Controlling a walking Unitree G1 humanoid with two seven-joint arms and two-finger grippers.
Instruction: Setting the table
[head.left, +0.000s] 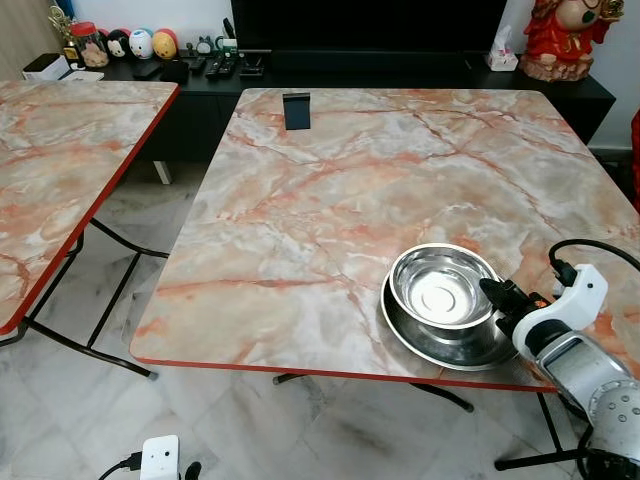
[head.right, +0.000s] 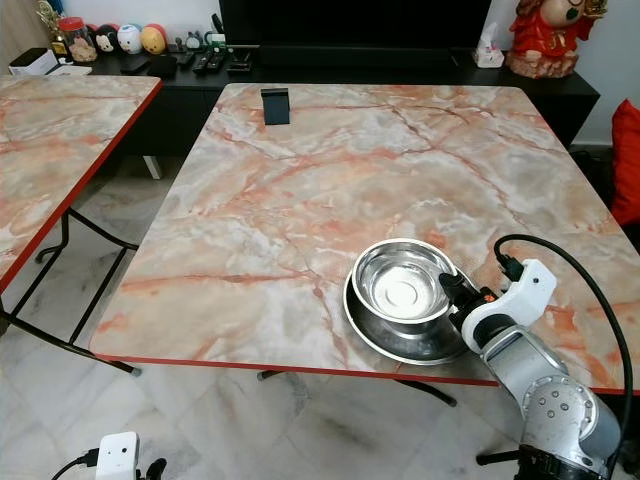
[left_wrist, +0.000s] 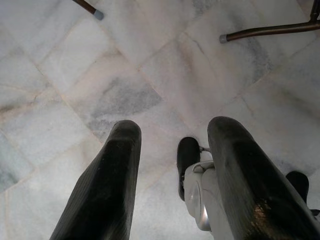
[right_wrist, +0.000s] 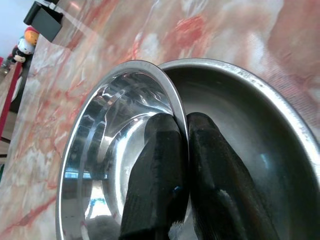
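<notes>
I have the right gripper (right_wrist: 181, 131) pinched tight on the rim of the steel bowl (head.left: 441, 288), one finger inside, one outside. The bowl sits in the steel plate (head.left: 400, 322) near the marble table's (head.left: 330, 190) front edge. My left gripper (left_wrist: 172, 135) hangs spread above the floor (left_wrist: 125, 65).

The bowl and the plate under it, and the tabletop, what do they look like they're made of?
The bowl and plate look like polished stainless steel: silvery, with mirror-like reflections inside. The right gripper pinches the bowl's thin rim. The tabletop shows a glossy pink-grey marble pattern, but its thin red edge suggests a printed laminate, not stone.
</notes>
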